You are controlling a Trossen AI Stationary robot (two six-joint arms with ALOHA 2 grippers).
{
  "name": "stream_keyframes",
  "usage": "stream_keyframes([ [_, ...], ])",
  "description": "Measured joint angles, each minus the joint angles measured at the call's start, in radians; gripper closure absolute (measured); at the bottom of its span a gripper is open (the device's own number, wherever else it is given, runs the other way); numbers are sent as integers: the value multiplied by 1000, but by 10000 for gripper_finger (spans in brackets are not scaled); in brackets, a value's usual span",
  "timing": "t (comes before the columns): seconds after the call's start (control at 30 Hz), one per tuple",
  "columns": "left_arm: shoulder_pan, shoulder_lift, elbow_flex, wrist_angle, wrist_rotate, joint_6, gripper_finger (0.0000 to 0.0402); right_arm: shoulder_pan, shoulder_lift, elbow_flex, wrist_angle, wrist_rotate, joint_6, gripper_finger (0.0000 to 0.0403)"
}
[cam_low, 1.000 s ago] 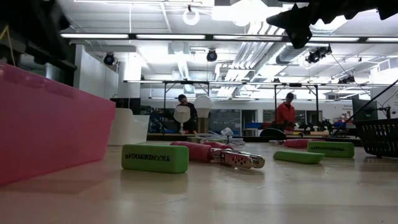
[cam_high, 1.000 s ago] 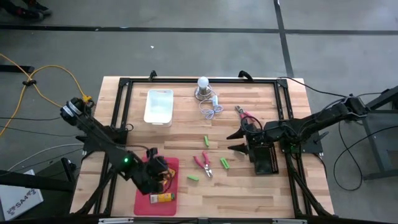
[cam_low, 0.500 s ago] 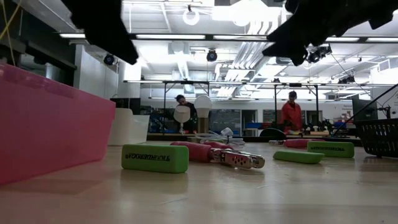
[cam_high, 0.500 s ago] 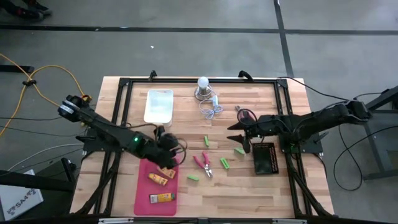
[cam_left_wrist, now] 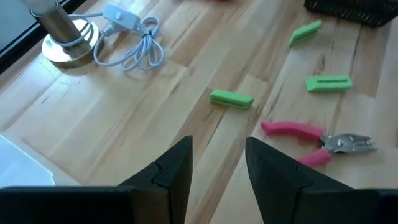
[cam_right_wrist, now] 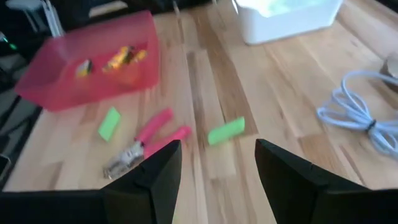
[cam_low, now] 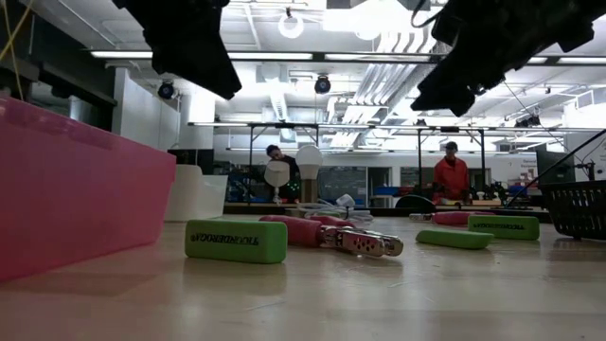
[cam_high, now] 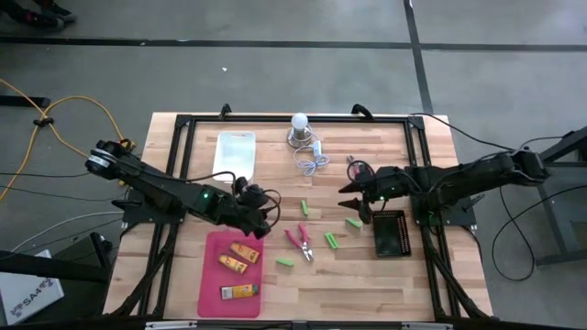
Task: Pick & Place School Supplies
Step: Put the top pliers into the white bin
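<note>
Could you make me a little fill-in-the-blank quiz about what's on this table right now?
1. The three orange-yellow pieces lie inside the ____ tray.
2. The pink-handled pliers lie on the wooden ____.
3. The left gripper hangs with its jaws apart, holding ____.
4. The white lamp with its coiled cord stands beside the ____ bin.

Missing words: pink; table; nothing; white

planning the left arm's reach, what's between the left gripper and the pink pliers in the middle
In the left wrist view, only bare wood lies between the left gripper and the pink pliers. A green stick sits off to the side, beyond that stretch.
</note>
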Motion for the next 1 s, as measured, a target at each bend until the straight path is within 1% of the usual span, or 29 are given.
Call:
stream_keyframes([
  [0.17, 14, 0, 0, 36, 0, 0, 259, -44, 0, 0, -73, 44, 30, 210],
  [0.33, 33, 0, 0, 45, 0, 0, 259, -123, 0, 0, -162, 102, 71, 221],
  [0.43, 44, 0, 0, 44, 0, 0, 259, -174, 0, 0, -207, 104, 108, 233],
  [0.53, 54, 0, 0, 44, -1, 0, 259, -215, 0, 0, -243, 103, 111, 246],
  [0.67, 67, 0, 0, 44, -3, 0, 259, -270, 0, 0, -275, 88, 119, 262],
  [0.8, 83, 0, 0, 44, -3, 1, 259, -333, 33, 0, -290, 22, 128, 264],
  [0.9, 93, 0, 0, 44, -3, 1, 259, -379, 98, 23, -329, -21, 127, 255],
  [1.0, 103, 1, 0, 43, -3, 1, 259, -412, 194, 105, -465, -27, 101, 246],
])
